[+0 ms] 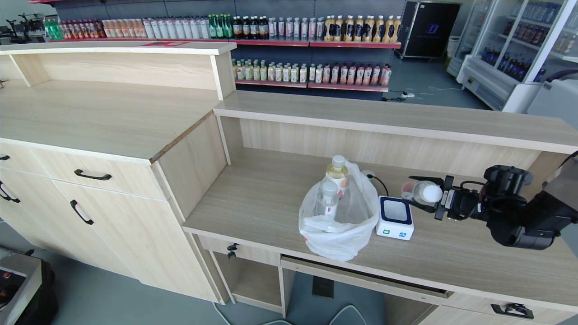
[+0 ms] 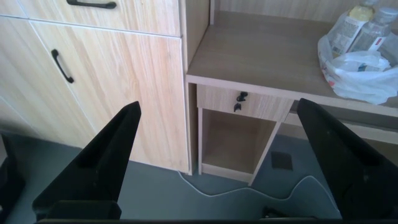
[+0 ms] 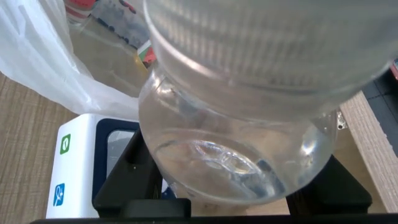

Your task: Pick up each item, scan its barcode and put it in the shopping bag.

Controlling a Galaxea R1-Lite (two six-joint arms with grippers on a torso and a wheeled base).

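My right gripper (image 1: 417,193) is shut on a clear bottle (image 1: 422,192) with a white cap, held on its side just right of the scanner (image 1: 395,218), well above the counter. In the right wrist view the bottle (image 3: 236,155) fills the foreground between the black fingers (image 3: 127,180), with the scanner (image 3: 81,168) below it. A white shopping bag (image 1: 338,221) stands left of the scanner and holds two upright bottles (image 1: 336,174). My left gripper (image 2: 217,155) is held open higher than the counter top, facing the counter's front and the floor, with the bag (image 2: 360,65) off to the right.
The wooden counter (image 1: 271,198) has a raised back ledge and a taller cabinet (image 1: 104,117) to its left. A cable runs from the scanner to the back wall. Shelves of drinks (image 1: 271,27) and fridges stand behind. Bare counter lies left of the bag.
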